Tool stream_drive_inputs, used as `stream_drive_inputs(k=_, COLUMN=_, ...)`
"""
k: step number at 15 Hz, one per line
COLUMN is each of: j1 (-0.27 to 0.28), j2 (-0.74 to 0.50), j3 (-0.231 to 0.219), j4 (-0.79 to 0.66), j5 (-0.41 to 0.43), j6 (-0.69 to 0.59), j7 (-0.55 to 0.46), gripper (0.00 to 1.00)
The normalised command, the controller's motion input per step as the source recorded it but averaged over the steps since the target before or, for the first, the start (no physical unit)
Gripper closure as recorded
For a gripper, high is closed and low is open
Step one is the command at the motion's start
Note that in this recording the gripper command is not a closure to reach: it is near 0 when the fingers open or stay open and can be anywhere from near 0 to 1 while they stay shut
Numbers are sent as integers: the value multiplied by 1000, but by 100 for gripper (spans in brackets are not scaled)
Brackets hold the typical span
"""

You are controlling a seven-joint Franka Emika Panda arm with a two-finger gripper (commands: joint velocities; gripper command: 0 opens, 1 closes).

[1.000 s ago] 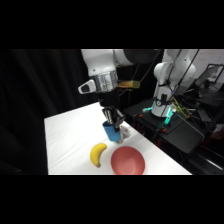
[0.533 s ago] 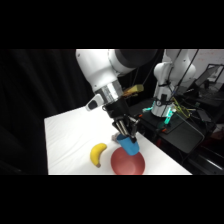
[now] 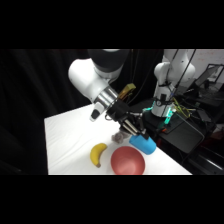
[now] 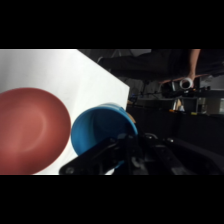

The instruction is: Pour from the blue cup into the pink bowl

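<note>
Now I'm seeing gripper [image 3: 134, 131] clamping blue cup [image 3: 143, 144], holding it off table [image 3: 65, 137], tipped over hard, sitting just above far-right rim of pink bowl [image 3: 128, 161]. Wrist cam: I'm looking straight into cup mouth [image 4: 102, 132], bowl [image 4: 31, 129] lying beside it; can't tell what's inside cup. Banana [image 3: 98, 153] lying on table just left of bowl, not touching. Arm reaching down from upper left. Small dark obj behind bowl, too blurry to ID.
</note>
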Motion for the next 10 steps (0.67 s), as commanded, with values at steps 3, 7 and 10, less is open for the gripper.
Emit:
stream_drive_inputs(k=3, j1=-145, j2=395, j3=-29, j4=433, j5=278, j6=-666, j7=-243, gripper=4)
stream_drive_inputs(k=7, j1=-48, j2=409, j3=-43, j4=484, j5=225, j6=-482, j7=5, gripper=4)
stream_drive_inputs(k=10, j1=1, j2=343, j3=-31, j4=455, j5=193, j6=-337, j7=139, gripper=4)
